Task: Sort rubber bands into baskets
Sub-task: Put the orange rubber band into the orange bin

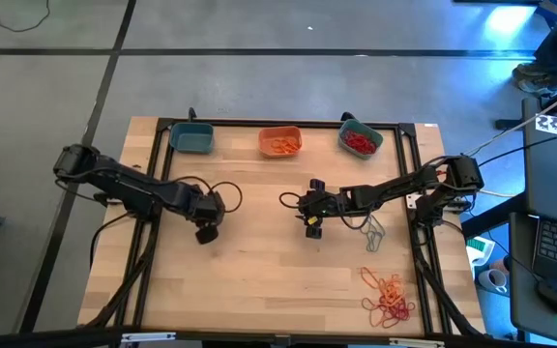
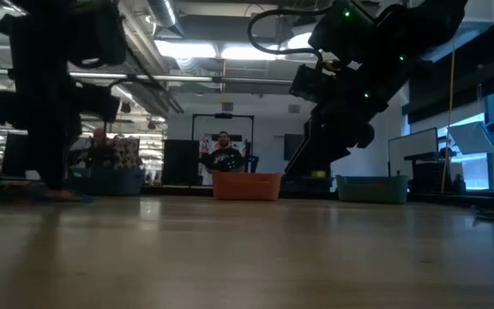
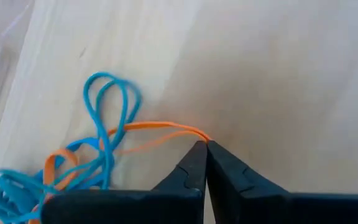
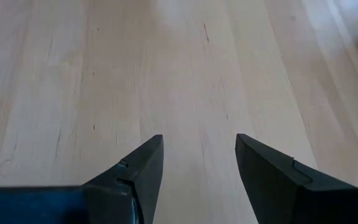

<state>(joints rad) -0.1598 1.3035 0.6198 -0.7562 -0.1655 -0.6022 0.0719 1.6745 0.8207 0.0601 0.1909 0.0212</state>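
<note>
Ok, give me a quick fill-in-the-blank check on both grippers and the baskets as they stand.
1. The left gripper is shut on a rubber band coloured ____.
2. The right gripper hangs over bare table with its fingers ____.
3. The loose bands in the teal basket on the right arm's side are ____.

Missing words: orange; open; red.
</note>
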